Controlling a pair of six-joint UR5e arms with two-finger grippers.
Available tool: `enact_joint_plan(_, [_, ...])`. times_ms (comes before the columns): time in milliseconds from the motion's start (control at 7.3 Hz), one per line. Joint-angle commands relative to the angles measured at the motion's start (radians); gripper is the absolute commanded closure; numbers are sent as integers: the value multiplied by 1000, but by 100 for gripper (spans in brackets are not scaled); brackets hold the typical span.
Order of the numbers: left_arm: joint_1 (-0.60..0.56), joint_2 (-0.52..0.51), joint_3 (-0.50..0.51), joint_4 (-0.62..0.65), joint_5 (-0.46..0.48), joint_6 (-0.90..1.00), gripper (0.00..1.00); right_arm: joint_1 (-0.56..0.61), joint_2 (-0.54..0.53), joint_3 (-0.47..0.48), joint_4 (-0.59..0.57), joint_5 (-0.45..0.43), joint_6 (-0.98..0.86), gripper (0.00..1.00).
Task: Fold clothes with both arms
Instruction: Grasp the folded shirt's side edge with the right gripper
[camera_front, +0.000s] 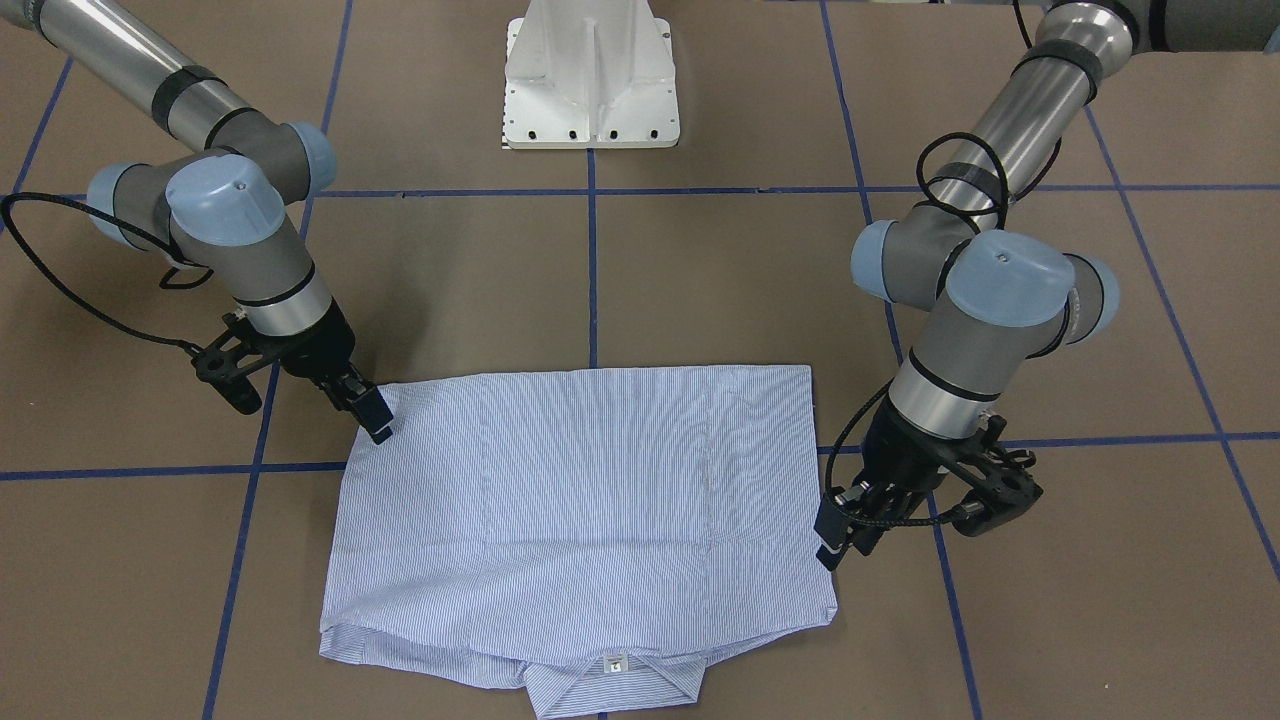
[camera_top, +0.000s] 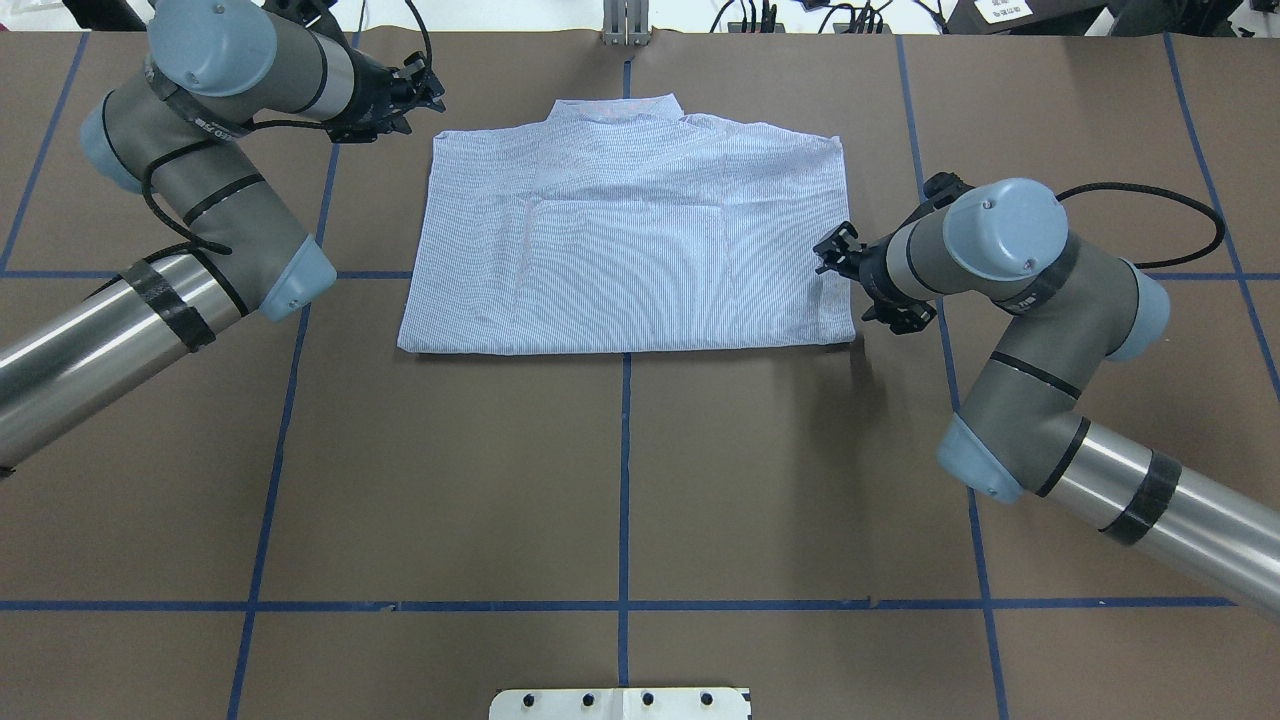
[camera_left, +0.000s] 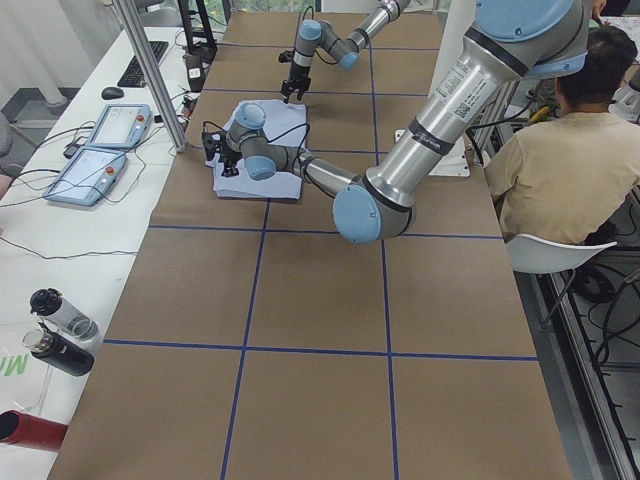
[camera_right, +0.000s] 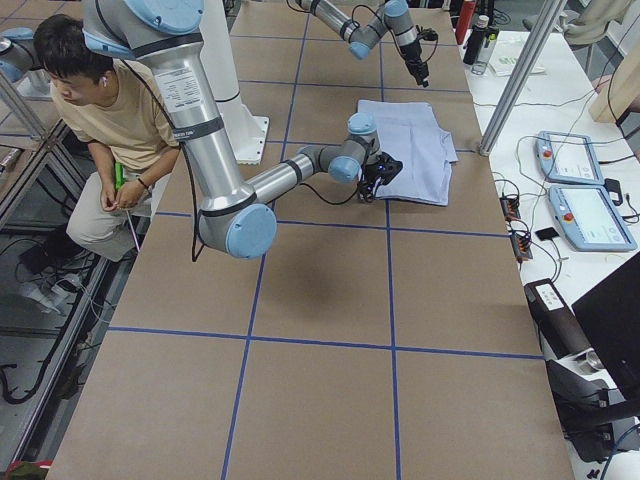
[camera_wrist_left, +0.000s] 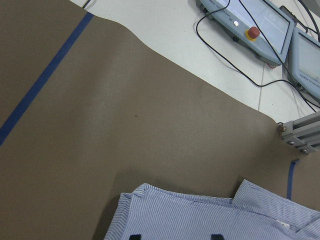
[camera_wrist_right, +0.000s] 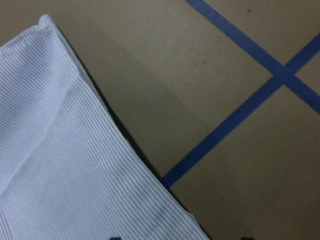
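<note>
The light blue striped shirt (camera_top: 630, 250) lies flat and folded into a rectangle on the brown table. Its collar (camera_front: 610, 685) and neck label (camera_front: 615, 662) point away from the robot. My left gripper (camera_front: 832, 540) is open at the shirt's collar-side corner; the left wrist view shows it (camera_wrist_left: 175, 236) with tips apart above the cloth (camera_wrist_left: 210, 215). My right gripper (camera_front: 373, 418) is open at the hem-side corner. In the right wrist view it (camera_wrist_right: 180, 238) straddles the shirt's edge (camera_wrist_right: 75, 165), one tip over cloth, one over table. Neither holds anything.
The white pedestal base (camera_front: 590, 80) stands at the robot's side of the table. Two teach pendants (camera_wrist_left: 255, 22) and cables lie on the white bench beyond the collar. A metal post (camera_top: 625, 20) stands there. A seated person (camera_right: 100, 110) is beside the table. Bottles (camera_left: 60, 330) stand at one end.
</note>
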Motion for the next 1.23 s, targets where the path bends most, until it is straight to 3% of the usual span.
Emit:
enact_joint_plan(0, [1, 1, -2, 0, 0, 0, 44, -22, -35, 0, 38, -8, 21, 16])
enact_joint_plan(137, [1, 1, -2, 0, 0, 0, 44, -31, -37, 2, 37, -8, 24, 18])
enact_joint_plan(274, [1, 0, -2, 2, 0, -2, 44, -31, -37, 8, 37, -8, 44, 30])
enact_joint_plan(411, [1, 1, -4, 3, 0, -2, 44, -31, -36, 9, 37, -7, 80, 74])
enact_joint_plan(548, [1, 1, -4, 3, 0, -2, 44, -31, -40, 11, 37, -5, 84, 100])
enact_joint_plan(1096, [1, 9, -11, 2, 2, -2, 44, -50, -102, 98, 37, -5, 84, 100])
